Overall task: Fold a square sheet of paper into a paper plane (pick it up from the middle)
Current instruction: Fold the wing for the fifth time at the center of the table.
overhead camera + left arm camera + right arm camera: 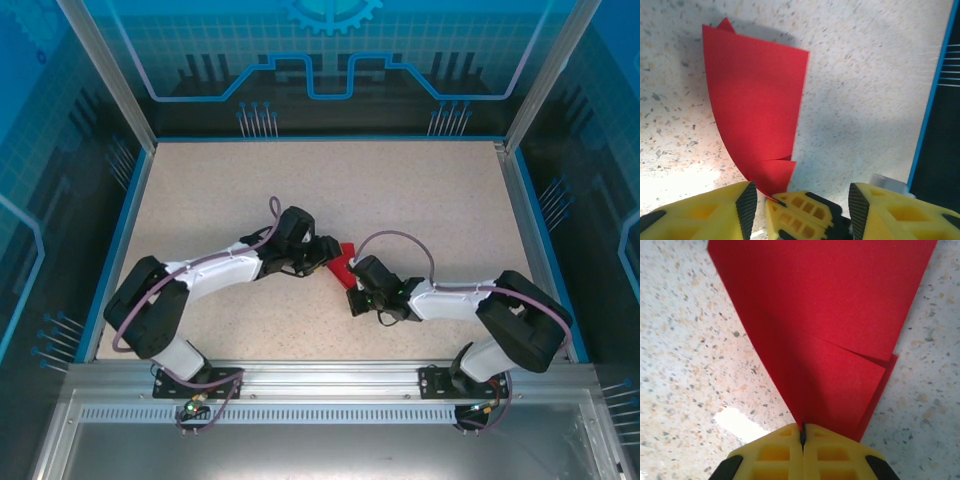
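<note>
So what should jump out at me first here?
The bright red folded paper, at the middle of the speckled table. The right pincer is shut on its narrow end, and the left pincer stands open right beside it.

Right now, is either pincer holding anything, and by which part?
Right pincer pinches the folded red paper at its narrow end; left pincer is open.

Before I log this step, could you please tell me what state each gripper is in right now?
Left gripper: open, holding nothing.
Right gripper: closed on the thin, bright red, partly folded paper sheet.
</note>
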Controlling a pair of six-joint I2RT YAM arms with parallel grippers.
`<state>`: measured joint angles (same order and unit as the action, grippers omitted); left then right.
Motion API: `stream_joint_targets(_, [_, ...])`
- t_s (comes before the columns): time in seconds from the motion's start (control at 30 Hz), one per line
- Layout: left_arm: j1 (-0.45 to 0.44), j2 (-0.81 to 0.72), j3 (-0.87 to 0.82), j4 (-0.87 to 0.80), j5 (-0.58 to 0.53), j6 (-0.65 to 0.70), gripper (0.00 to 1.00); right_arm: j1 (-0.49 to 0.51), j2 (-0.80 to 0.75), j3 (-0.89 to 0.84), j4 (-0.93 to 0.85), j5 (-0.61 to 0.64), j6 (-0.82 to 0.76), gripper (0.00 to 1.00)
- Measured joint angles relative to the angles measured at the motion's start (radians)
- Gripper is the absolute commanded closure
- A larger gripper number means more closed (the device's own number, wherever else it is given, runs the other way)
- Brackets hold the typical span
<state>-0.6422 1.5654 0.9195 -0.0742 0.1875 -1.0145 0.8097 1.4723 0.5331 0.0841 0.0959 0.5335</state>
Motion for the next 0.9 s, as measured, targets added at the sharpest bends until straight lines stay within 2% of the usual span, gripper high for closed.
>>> stream_joint_targets(0.27, [0.002,-0.029,-0.026,-0.003,-0.035,-0.001,0.48,-0.138,-0.023,-0.1,0.162,-0.207,0.074,0.94])
stream_joint_targets(0.63, [0.002,-0.016,-0.038,0.026,-0.024,-0.001,0.71,-0.299,0.001,-0.134,0.311,-0.481,0.164,0.93])
stream_joint_targets(0.9, [-0.005,0.077,-0.038,0.109,0.042,-0.001,0.77,-0.367,0.081,-0.175,0.417,-0.594,0.236,0.94])
